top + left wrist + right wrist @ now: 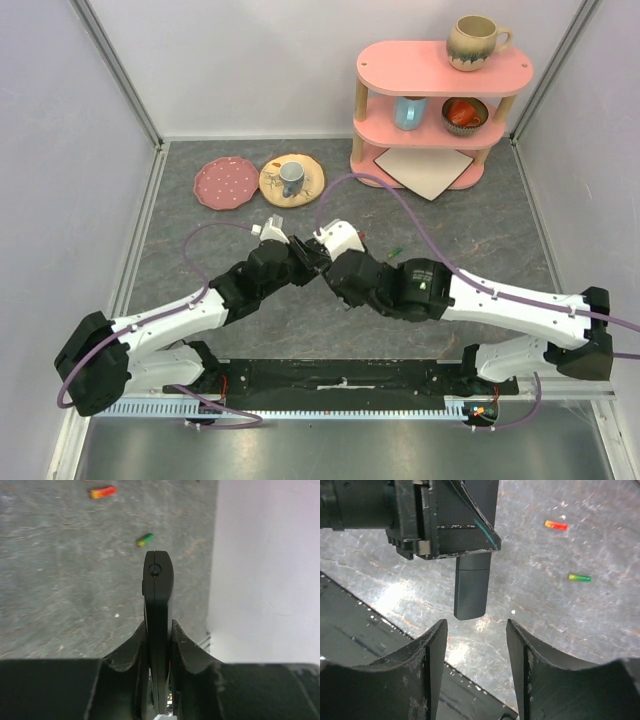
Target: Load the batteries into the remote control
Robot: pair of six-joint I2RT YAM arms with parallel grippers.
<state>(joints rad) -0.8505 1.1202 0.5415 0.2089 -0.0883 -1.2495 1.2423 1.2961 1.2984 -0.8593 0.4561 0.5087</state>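
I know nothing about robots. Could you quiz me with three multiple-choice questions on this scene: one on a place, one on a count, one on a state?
1. Where is the beige mug?
A) on top of the pink shelf
B) on a plate
C) in a gripper

2. How many batteries lie on the table in the wrist views?
A) none
B) two
C) five

3. What is the state of the remote?
A) lying flat on the table
B) stored on the shelf
C) clamped in the left gripper

Answers:
1 A: the mug stands on the shelf's top tier.
2 B: a red one and a green one are the only two.
3 C: the remote sits edge-on between that gripper's fingers, off the table.
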